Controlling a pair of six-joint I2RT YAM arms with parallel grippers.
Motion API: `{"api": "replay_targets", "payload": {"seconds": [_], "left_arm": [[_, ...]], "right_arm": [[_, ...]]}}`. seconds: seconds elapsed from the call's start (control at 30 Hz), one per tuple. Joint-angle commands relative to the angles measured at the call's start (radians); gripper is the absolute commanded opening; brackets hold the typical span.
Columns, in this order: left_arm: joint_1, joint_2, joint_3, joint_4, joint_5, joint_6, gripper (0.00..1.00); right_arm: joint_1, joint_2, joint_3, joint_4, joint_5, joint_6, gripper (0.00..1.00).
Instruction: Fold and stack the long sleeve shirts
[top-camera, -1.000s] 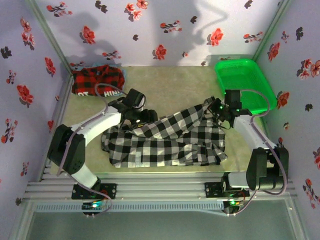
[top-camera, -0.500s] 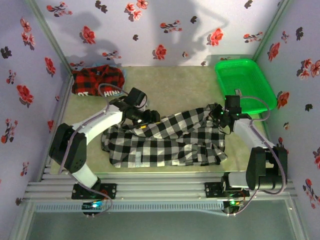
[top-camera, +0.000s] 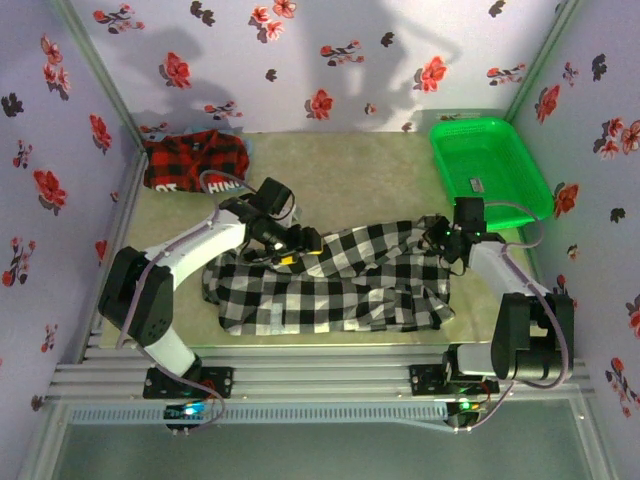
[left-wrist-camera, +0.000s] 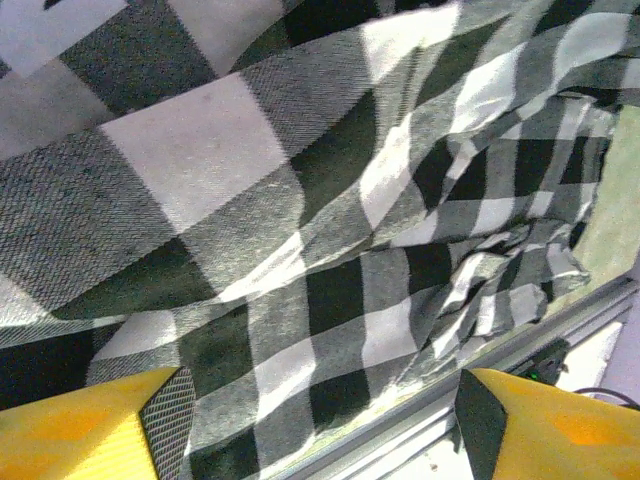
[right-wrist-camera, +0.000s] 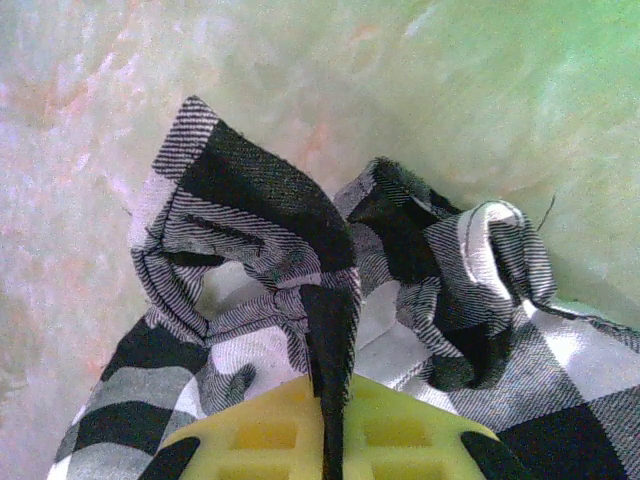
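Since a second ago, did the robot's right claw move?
Yes. The right gripper, shut on the checked shirt, has come toward the near edge of the table, away from the green basket, which stayed put.

Robot test cell in a lab, not a lived-in room. A flat beige-green table (top-camera: 340, 160) is boxed in on the left, far and right by pale lilac wall panels printed with red and black flowers (top-camera: 330, 60), held by bare metal corner posts (top-camera: 94, 66). A white-and-black left robot arm (top-camera: 195, 248) and right robot arm (top-camera: 495, 265) are bolted to ribbed aluminium rails (top-camera: 320, 378) along the near edge. A black-and-white checked cloth shirt (top-camera: 330, 290) and a green plastic basket (top-camera: 490, 150) lie on the table.
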Motion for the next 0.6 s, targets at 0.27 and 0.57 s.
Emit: {"api": "replay_targets", "payload": {"seconds": [0.27,0.57], "left_arm": [[0.003,0.018,-0.021,-0.023,-0.076,0.047,0.72],[0.014,0.062,-0.113,0.019,-0.187,0.066,0.67]], "right_arm": [[-0.007,-0.061,0.176,-0.245,-0.132,-0.032,0.09],[0.001,-0.109,0.195,-0.415,-0.173,-0.016,0.09]]}}
